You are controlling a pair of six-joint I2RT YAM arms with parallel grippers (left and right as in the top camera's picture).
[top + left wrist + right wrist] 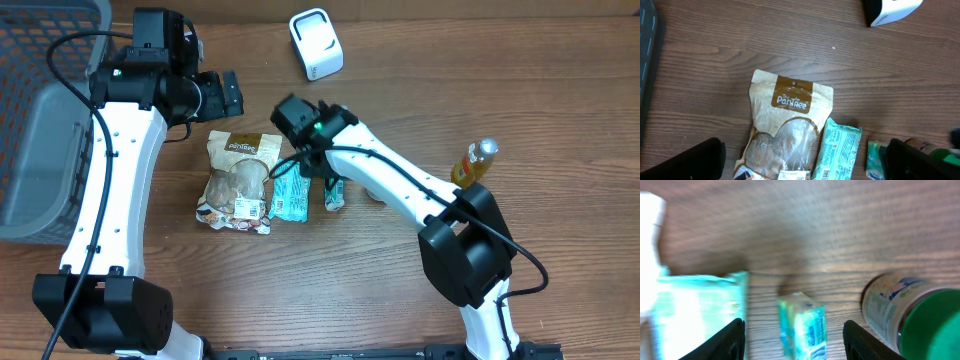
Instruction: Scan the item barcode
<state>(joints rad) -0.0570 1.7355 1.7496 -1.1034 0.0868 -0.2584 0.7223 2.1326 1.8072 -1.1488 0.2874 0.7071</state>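
- Right gripper (pixel 794 330) spread open astride the small teal packet (pixel 802 325), not pinching it.
- Left gripper (pixel 222 95) wide open, empty, near the brown snack bag (pixel 238 175).

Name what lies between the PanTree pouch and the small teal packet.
A larger teal packet lies there; the left wrist view shows it clearly.

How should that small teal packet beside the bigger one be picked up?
Pinch the small teal packet across its narrow width, from straight above. It lies long and slim on the table, with bare wood either side before the larger teal packet and the green-lidded jar, so there is probably room enough.
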